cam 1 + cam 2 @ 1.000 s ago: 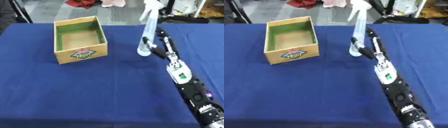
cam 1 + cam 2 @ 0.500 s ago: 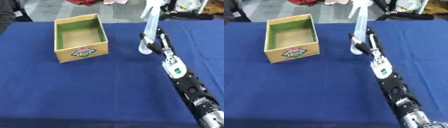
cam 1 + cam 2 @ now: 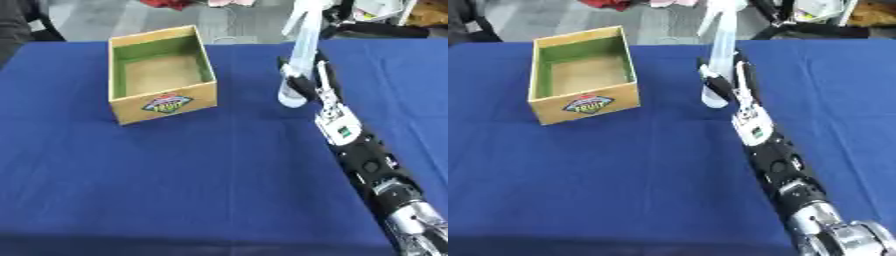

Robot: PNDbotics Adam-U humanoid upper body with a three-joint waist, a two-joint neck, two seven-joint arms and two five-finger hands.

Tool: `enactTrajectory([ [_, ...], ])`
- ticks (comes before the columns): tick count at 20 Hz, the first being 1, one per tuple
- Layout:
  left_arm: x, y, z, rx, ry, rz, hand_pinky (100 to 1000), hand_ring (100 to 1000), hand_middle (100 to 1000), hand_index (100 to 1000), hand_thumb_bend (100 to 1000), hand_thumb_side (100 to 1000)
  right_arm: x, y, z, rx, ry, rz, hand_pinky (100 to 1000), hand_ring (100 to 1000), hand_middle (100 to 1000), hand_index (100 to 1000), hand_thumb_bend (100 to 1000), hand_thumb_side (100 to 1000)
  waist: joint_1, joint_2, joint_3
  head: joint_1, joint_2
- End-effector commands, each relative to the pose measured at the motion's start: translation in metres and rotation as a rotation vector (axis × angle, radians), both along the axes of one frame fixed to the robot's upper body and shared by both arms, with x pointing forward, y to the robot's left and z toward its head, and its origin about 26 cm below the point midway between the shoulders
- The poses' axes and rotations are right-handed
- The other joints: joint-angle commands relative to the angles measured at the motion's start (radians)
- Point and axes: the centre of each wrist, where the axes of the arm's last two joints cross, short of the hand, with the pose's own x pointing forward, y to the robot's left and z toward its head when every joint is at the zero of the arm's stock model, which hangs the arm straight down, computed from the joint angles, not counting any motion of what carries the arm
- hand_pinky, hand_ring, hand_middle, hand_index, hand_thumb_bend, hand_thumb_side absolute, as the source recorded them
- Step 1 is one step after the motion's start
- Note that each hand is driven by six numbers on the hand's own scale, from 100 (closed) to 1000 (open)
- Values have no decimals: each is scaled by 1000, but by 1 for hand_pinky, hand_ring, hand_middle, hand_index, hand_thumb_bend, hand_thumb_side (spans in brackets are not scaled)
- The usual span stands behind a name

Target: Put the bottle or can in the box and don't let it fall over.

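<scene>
A tall pale spray bottle (image 3: 300,55) stands upright on the blue table (image 3: 201,170), right of centre toward the back. My right hand (image 3: 306,82) is against its lower part, dark fingers curled round the base, with the arm running in from the lower right. The open cardboard box (image 3: 160,72), green inside with a fruit label on its front, sits to the left of the bottle, a gap of bare cloth between them. The left hand shows in neither view.
Beyond the table's far edge are dark equipment and cables (image 3: 385,25) and some red and pink items (image 3: 175,3). Bare blue cloth stretches across the near half of the table.
The picture has shifted a little between frames, so the camera moved. Bottle and box keep the same places relative to each other; my right hand has moved in closer to the bottle.
</scene>
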Motion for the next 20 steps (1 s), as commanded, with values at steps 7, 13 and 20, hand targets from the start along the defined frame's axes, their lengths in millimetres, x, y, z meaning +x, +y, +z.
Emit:
enactTrajectory([
  [7, 1, 0, 11, 17, -31, -15, 830, 778, 866, 937, 633, 849, 8, 1, 15, 70, -24, -48, 920, 919, 851, 473, 100, 100, -4, -14, 10, -9, 5],
  [13, 1, 1, 11, 15, -30, -10, 830, 778, 866, 936, 634, 848, 9, -1, 22, 114, -62, -78, 893, 858, 774, 321, 100, 100, -9, -19, 14, -6, 5],
  [20, 1, 1, 11, 16, -29, -12, 831, 778, 865, 936, 635, 848, 13, 14, 42, 140, -143, -43, 865, 807, 723, 264, 100, 100, -10, -22, 19, -8, 5],
])
